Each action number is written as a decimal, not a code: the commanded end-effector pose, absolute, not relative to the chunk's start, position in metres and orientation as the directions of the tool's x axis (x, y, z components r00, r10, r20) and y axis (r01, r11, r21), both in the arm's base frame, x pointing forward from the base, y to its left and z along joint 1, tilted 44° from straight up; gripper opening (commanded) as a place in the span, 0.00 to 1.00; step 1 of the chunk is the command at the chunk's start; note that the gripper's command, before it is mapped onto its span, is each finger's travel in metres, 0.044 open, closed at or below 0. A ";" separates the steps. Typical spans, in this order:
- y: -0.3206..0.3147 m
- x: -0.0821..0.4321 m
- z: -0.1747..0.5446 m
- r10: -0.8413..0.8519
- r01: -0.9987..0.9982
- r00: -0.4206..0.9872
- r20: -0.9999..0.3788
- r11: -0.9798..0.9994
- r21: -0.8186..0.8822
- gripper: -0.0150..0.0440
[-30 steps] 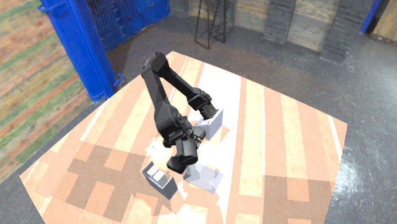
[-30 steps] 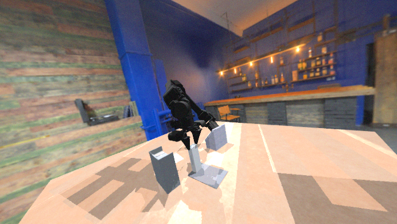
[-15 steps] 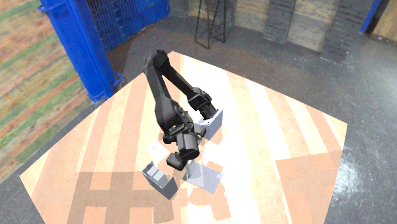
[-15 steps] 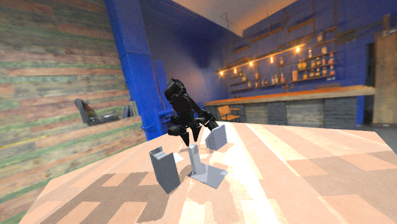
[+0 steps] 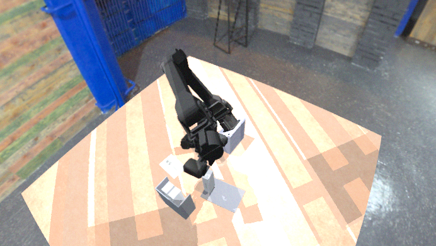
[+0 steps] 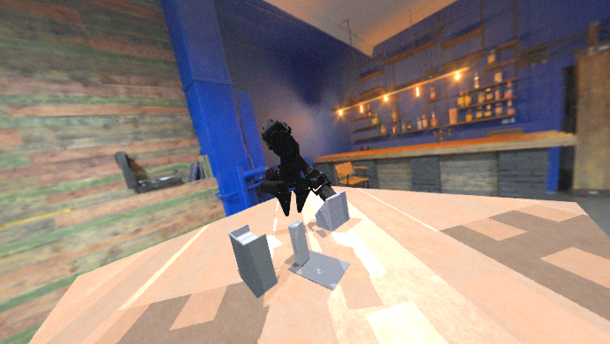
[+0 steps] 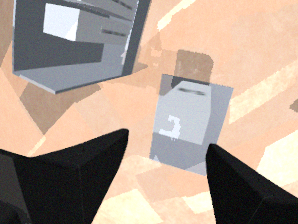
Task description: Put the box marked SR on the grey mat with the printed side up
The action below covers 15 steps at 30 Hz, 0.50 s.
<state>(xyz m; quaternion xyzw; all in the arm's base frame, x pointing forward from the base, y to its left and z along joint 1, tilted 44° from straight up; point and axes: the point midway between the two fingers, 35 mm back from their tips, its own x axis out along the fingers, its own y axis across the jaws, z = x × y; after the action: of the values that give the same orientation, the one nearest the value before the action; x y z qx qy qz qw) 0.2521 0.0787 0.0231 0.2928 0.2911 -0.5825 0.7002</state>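
Box (image 5: 208,183) (image 6: 299,243) (image 7: 184,115) upright on grey mat (image 5: 225,195) (image 6: 323,270) (image 7: 187,156), long axis vertical

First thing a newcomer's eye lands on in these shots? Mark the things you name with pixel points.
Probably the black arm (image 5: 186,104) (image 6: 288,152) over the striped table, its end effector (image 6: 294,213) (image 7: 168,143) open above a pale upright box (image 5: 208,181) (image 6: 299,243) (image 7: 187,112) at the grey mat's (image 5: 227,195) (image 6: 326,269) (image 7: 186,156) edge. Next, the dark grey bin (image 5: 176,202) (image 6: 256,266) (image 7: 55,80) beside it, pale boxes inside. Behind, a bright blue column (image 5: 85,53) (image 6: 207,97).
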 end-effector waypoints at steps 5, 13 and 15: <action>0.085 0.252 0.031 -0.645 0.986 0.150 -0.749 0.149 0.069 0.83; 0.094 0.251 0.043 -0.640 0.980 0.169 -0.750 0.187 0.061 1.00; 0.094 0.250 0.043 -0.631 0.970 0.192 -0.752 0.237 0.048 1.00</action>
<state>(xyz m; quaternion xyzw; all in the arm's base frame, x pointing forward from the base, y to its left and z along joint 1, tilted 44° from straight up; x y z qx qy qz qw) 0.2516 0.0944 0.0419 0.2851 0.3005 -0.5694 0.7101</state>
